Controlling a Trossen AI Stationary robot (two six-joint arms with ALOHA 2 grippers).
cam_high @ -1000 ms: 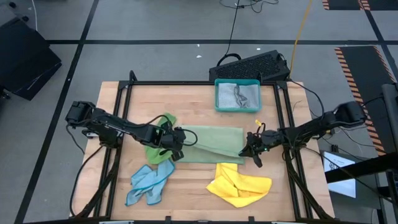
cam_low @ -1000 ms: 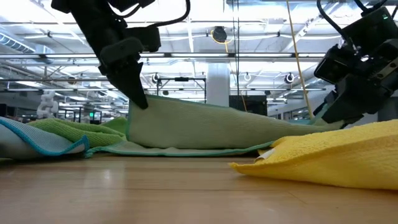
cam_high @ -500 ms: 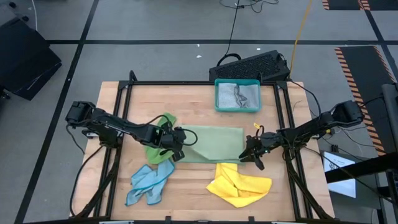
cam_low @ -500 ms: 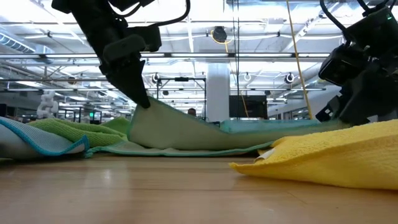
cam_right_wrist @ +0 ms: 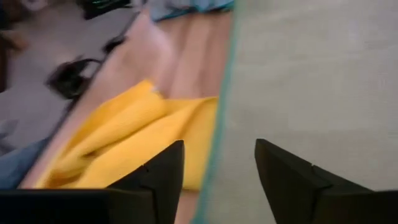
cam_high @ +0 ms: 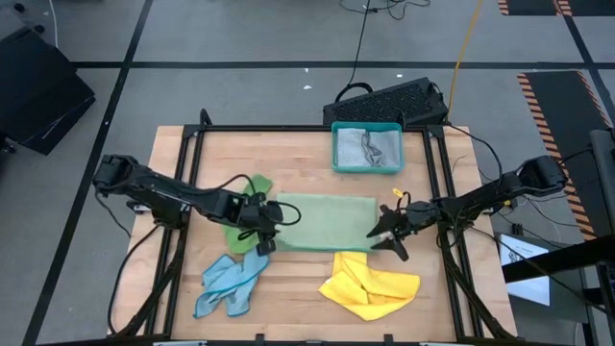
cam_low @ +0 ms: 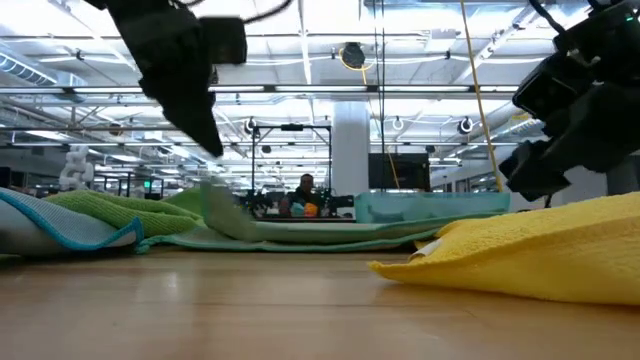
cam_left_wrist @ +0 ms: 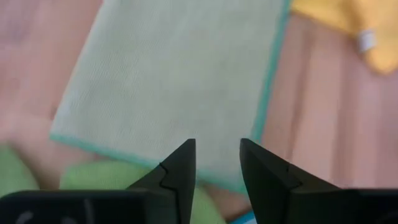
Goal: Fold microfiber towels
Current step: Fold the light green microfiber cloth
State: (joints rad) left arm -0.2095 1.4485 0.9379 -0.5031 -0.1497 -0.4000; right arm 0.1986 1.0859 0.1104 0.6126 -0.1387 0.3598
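Observation:
A pale green towel (cam_high: 327, 221) lies as a rectangle at the table's middle, its left end over a bright green towel (cam_high: 240, 197). My left gripper (cam_high: 272, 229) stands open just above its left near corner (cam_left_wrist: 216, 146). My right gripper (cam_high: 381, 236) is open at the towel's right near corner (cam_right_wrist: 219, 146), over its teal-stitched edge. Neither holds anything. In the low view the left gripper (cam_low: 205, 140) hangs clear above the towel (cam_low: 300, 232), and the right gripper (cam_low: 525, 170) is behind a yellow towel (cam_low: 520, 255).
A crumpled yellow towel (cam_high: 370, 284) lies near the front right and a light blue towel (cam_high: 231, 284) near the front left. A teal tray (cam_high: 336, 146) holding a grey cloth stands at the far edge. A black frame borders the wooden table.
Both grippers have opened and let go of the pale green towel. Its raised layer, held up between them a second ago, is dropping, its left end still in the air. My left gripper has risen and drawn back a little toward the table's left edge.

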